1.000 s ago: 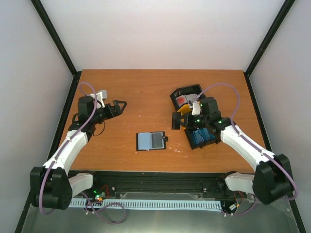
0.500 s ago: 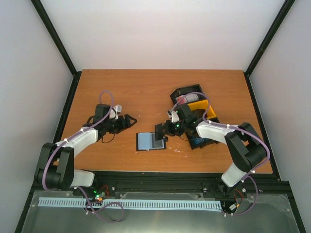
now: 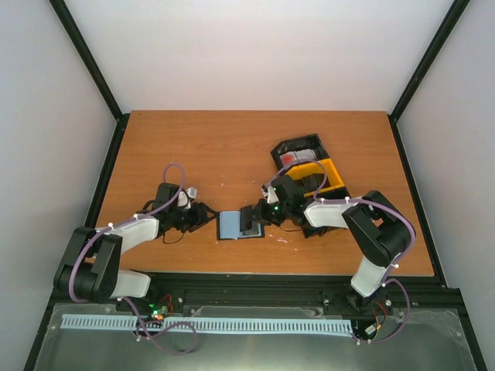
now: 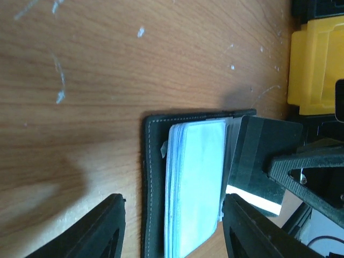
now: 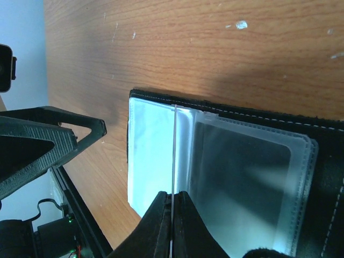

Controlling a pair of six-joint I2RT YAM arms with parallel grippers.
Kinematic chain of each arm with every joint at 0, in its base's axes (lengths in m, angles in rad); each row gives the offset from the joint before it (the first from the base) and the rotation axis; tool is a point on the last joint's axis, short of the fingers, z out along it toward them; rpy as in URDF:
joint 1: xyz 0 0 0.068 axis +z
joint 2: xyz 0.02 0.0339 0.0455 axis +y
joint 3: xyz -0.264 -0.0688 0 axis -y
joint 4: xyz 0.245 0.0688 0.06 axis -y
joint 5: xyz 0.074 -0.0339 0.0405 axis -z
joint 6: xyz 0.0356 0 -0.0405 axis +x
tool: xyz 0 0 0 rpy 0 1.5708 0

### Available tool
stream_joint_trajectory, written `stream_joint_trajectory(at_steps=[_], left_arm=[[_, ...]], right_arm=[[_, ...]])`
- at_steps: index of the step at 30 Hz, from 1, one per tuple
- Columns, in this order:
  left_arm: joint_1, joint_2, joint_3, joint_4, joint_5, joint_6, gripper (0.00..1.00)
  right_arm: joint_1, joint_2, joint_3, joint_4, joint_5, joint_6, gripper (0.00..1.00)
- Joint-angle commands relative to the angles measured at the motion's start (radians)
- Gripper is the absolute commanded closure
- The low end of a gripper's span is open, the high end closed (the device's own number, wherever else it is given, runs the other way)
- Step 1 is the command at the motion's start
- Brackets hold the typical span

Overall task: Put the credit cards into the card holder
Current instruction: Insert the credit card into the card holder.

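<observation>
The table (image 3: 193, 147) is smooth orange-brown wood grain, flecked with small white marks. On its right side lies a joined row of hard plastic trays (image 3: 325, 170), some black and one yellow, boxy and open-topped.

Near the middle of the front edge the holder (image 4: 152, 177) lies opened flat. It is black and leather-like, with pale stitching along its border and glossy clear plastic sleeves inside. One side shows a light blue card (image 4: 196, 183) with layered sleeve edges. The other sleeve is empty, with the dark holder showing through.

The left gripper (image 4: 173, 201) is low at the holder's left end. Its matte black fingers are spread apart on either side of the blue half and grasp nothing. Whether they touch the leather cannot be told.

The right gripper (image 5: 173, 199) is clenched on a thin stiff card (image 5: 173, 156). Its own camera sees the card edge-on as a pale line over the seam between the two halves. From the left wrist the card looks dark and stands tilted over the holder's right half. Whether it has entered a sleeve cannot be told.
</observation>
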Motion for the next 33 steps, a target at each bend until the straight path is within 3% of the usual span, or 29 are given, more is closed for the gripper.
stream_joint_trajectory(at_steps=[1, 11, 23, 33], left_arm=[[-0.007, -0.017, -0.021, 0.052, 0.045, 0.000, 0.49], [-0.013, 0.006, -0.056, 0.049, 0.060, 0.029, 0.49], [-0.018, 0.073, -0.067, 0.090, 0.077, 0.027, 0.71], [-0.020, 0.110, -0.067, 0.102, 0.061, 0.023, 0.72]], right_arm=[[0.010, 0.009, -0.019, 0.071, 0.012, -0.004, 0.97], [0.011, 0.063, -0.057, 0.158, -0.069, 0.047, 0.97], [0.014, 0.121, -0.032, 0.122, -0.094, 0.054, 0.97], [0.017, 0.148, -0.012, 0.120, -0.090, 0.087, 0.97]])
